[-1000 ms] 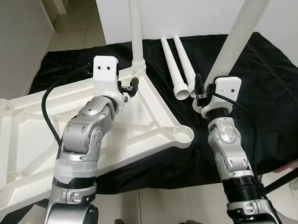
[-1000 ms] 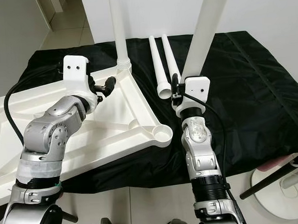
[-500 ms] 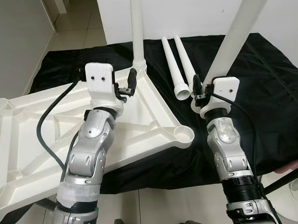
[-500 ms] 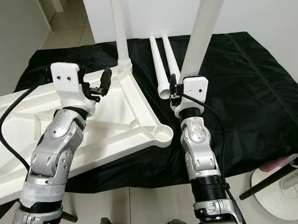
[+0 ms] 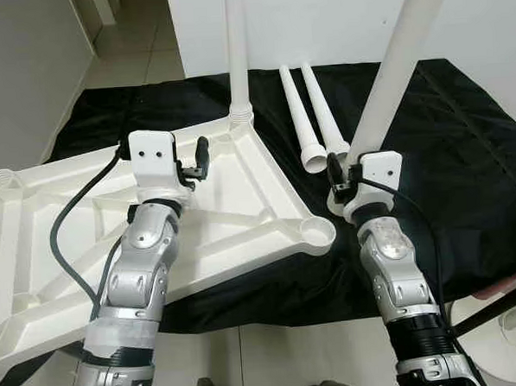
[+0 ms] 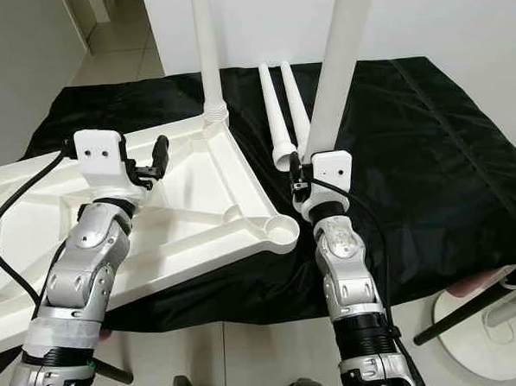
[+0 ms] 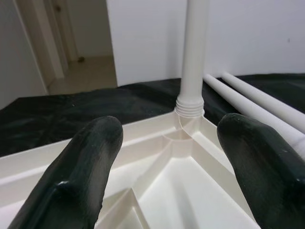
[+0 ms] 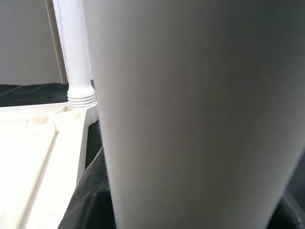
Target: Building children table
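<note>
So far, from the head view, we have one leg standing in the upturned tabletop — two spare legs wait on the black cloth. Our left wrist view shows the left gripper spread, empty. Our right wrist view: the right gripper grasps another leg beside the vacant corner socket.

Held leg top cut off; right pincer mostly hidden.
</note>
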Controlling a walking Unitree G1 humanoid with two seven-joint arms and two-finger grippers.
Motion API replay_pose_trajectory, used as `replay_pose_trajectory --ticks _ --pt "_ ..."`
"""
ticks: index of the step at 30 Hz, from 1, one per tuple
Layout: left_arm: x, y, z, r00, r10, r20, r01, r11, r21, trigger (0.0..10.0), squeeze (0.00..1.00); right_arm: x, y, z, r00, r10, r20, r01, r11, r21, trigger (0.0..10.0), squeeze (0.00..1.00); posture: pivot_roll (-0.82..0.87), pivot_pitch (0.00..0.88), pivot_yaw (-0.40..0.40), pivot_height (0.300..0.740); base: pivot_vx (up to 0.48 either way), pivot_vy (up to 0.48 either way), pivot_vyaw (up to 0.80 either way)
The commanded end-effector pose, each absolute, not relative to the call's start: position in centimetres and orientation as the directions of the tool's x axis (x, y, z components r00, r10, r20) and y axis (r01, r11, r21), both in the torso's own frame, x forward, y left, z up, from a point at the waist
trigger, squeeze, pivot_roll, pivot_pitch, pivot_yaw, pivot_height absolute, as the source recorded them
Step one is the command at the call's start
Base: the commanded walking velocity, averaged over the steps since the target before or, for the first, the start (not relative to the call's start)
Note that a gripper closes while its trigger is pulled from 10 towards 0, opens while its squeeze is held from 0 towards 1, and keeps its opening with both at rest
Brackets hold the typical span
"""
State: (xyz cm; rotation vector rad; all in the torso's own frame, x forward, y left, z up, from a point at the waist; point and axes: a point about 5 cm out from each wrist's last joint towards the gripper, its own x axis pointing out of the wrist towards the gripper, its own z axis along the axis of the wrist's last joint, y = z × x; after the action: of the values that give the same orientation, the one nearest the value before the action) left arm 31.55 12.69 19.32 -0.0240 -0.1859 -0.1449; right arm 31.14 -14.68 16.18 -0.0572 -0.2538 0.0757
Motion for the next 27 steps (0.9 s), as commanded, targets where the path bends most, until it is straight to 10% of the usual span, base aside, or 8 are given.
replay_pose_trajectory --ticks 1,27 --pt "31.5 12.3 18.4 0.966 -0.221 0.138 0.221 0.975 0.013 10.0 0.0 30.8 -14.3 16.0 0.96 0.119 0.255 -0.105 0.992 -0.066 10.0 0.0 -0.06 0.0 0.024 0.74 0.0 0.0 0.0" --pt "28.3 9.3 18.6 0.822 -0.539 0.182 0.527 0.842 0.113 10.0 0.0 28.9 -11.3 16.5 0.853 0.463 0.241 -0.438 0.886 -0.153 10.0 0.0 -0.03 0.013 -0.006 0.74 0.0 0.0 0.0"
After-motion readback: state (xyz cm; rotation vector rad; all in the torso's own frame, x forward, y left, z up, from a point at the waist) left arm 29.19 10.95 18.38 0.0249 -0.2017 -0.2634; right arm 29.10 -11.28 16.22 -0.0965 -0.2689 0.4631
